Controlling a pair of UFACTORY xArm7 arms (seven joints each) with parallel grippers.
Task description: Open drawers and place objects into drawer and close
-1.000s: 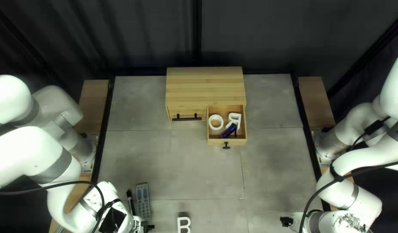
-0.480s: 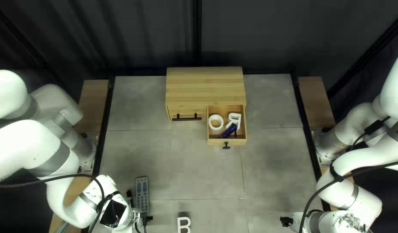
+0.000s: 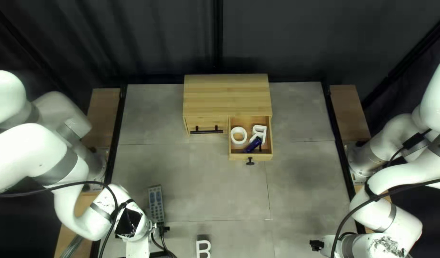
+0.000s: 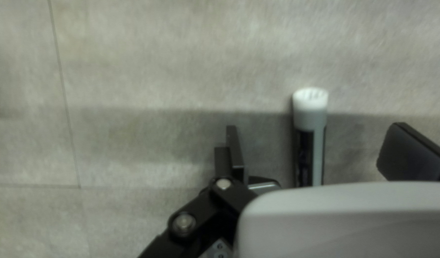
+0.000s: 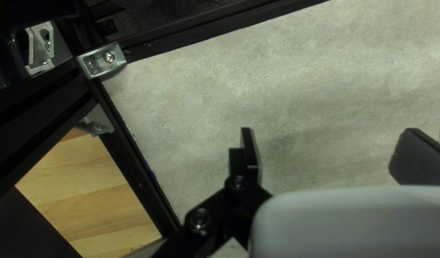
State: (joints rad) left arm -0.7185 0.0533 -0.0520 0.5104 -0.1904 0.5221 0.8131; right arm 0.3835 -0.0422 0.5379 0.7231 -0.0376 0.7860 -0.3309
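At the lower left of the top left view, my left gripper (image 3: 166, 229) is at the near end of a grey remote (image 3: 156, 203). In the left wrist view a dark tube with a white end (image 4: 310, 107) lies between the fingers of the open left gripper (image 4: 315, 136), touching neither. My right gripper (image 3: 317, 245), low at the right, stands open over bare table; its own view shows nothing between the fingers of the gripper (image 5: 325, 153). The wooden cabinet's right drawer (image 3: 235, 156) is pulled out, holding a white ring (image 3: 233, 135), a white letter R (image 3: 264, 135) and a dark blue item (image 3: 252, 145).
The cabinet's left drawer (image 3: 193, 124), with a long black handle (image 3: 205, 131), is closed. A white letter B (image 3: 198, 248) lies near the table's near edge. In the right wrist view a black frame rail (image 5: 134, 143) borders the table.
The remote has shifted toward the table's far side, and my left gripper has moved the same way. A black pen-like thing beside the remote is now hidden by my left arm. My right arm is still.
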